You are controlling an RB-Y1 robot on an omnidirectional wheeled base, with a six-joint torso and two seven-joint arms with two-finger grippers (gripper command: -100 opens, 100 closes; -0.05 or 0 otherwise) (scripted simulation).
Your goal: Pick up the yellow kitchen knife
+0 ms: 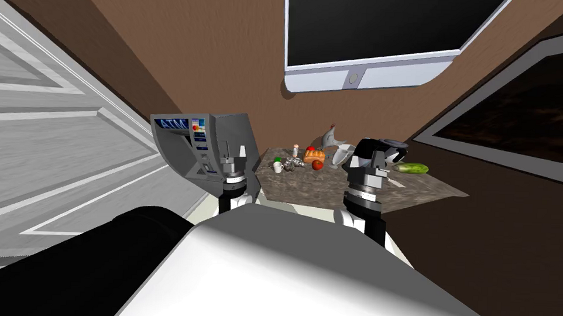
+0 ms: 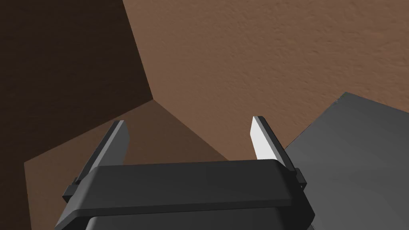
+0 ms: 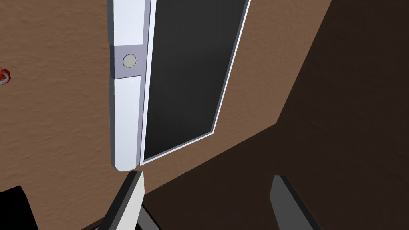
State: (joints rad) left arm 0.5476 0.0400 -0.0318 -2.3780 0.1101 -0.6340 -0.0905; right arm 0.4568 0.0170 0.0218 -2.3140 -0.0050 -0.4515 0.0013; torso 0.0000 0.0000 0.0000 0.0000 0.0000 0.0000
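A small stone-patterned table (image 1: 308, 186) stands ahead of me against the brown wall. A thin pale strip (image 1: 396, 182) lies on its right part, below a green cucumber (image 1: 412, 168); I cannot tell if it is the knife. Both arms are raised over the table's near edge. My left gripper (image 1: 235, 153) hangs at the table's left corner, and its two fingers stand open with nothing between them (image 2: 189, 135). My right gripper (image 1: 375, 161) hovers over the right part of the table, in front of a black kettle (image 1: 371, 147), open and empty (image 3: 207, 193).
On the table lie a white mug (image 1: 278, 166), an orange loaf (image 1: 314, 155), a red tomato (image 1: 317, 164), a white bowl (image 1: 343, 152) and a grey bird figure (image 1: 329, 137). A grey ATM (image 1: 196, 144) stands left of the table, a panelled door (image 1: 58, 145) further left.
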